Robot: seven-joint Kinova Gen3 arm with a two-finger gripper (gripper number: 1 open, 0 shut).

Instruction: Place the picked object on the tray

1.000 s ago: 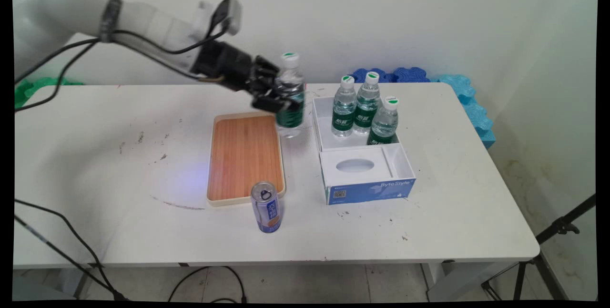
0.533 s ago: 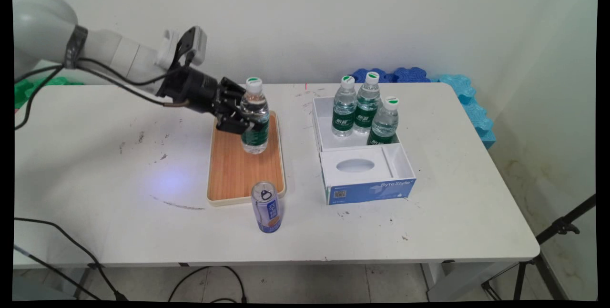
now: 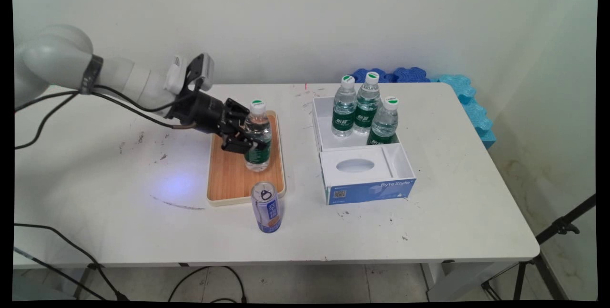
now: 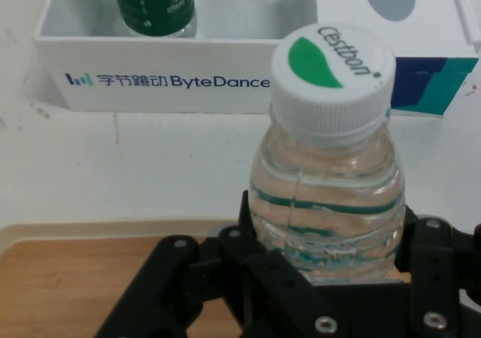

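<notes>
Water bottle [image 3: 258, 136] stands upright over the wooden tray [image 3: 233, 174], pinched at mid-body by the end effector [image 3: 245, 141]. In front of the tray's near edge stands a can [image 3: 266, 207]. Released unevenly, the tall bottle could tip toward it.

Site reads as a robotics lab / test room, not a home. Evidence: white robot arm [image 3: 119, 77] w/ loose black cables [image 3: 57, 246] trailing to the floor, plain scuffed white bench [image 3: 429, 212] against a bare wall, tripod leg [image 3: 562, 227] at right. Blue foam blocks [image 3: 457, 93] stacked behind bench; ByteDance-branded box [image 3: 367, 174] among staged props.
</notes>
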